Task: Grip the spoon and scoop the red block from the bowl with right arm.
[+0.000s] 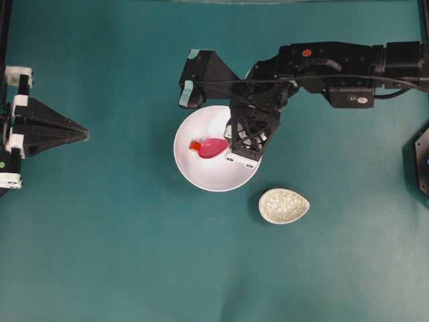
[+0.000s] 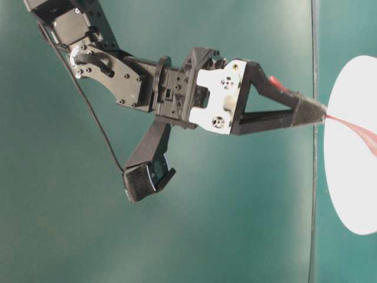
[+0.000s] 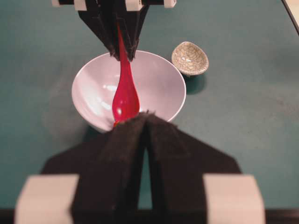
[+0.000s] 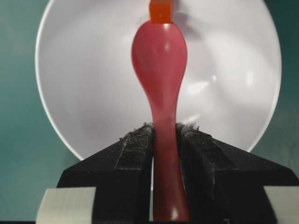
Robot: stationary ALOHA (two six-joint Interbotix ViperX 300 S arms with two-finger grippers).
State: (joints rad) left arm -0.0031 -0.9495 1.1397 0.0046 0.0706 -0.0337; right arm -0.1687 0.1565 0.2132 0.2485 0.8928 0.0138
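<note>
Right wrist view: my right tool (image 4: pixel 164 135) clamped on spoon (image 4: pixel 160 56) handle, grip done. Scoop inside bowl (image 4: pixel 84 70), tip touching red block (image 4: pixel 161 10) at far end. Block not yet on scoop; scooping left. Left tool (image 1: pixel 86 134) closed, empty, well apart.

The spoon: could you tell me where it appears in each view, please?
Overhead: spoon inside the bowl, picture centre.
Table-level: thin pink sliver at right edge.
Left wrist: upper centre, hanging from the right gripper.
Right wrist: centre, handle between the jaws.
Shared landmark: the bowl.
</note>
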